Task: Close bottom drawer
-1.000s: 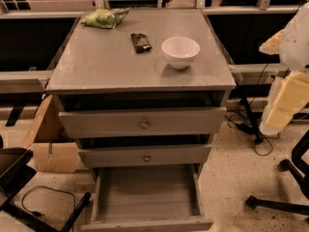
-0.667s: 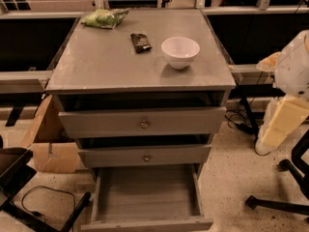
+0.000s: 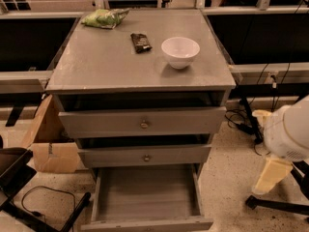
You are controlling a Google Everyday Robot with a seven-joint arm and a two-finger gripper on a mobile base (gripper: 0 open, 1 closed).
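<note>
The bottom drawer (image 3: 146, 193) of the grey cabinet (image 3: 96, 62) is pulled far out. Its plain grey inside is empty and its front panel (image 3: 145, 224) lies at the bottom edge of the camera view; its knob is hidden. The middle drawer (image 3: 145, 156) and the top drawer (image 3: 142, 122) sit slightly out, each with a small brass knob. My gripper is in view. The white and cream end of my arm (image 3: 287, 134) shows at the right edge, low beside the cabinet and apart from the drawer.
On the cabinet top stand a white bowl (image 3: 180, 51), a dark snack bar (image 3: 140, 42) and a green bag (image 3: 105, 18). A cardboard box (image 3: 50, 144) and a black chair base (image 3: 29, 192) are at the left. Cables (image 3: 244, 117) and a chair leg (image 3: 277, 204) are at the right.
My arm has dropped from the upper right of the view to the lower right, beside the cabinet. The drawers and the things on top have not moved.
</note>
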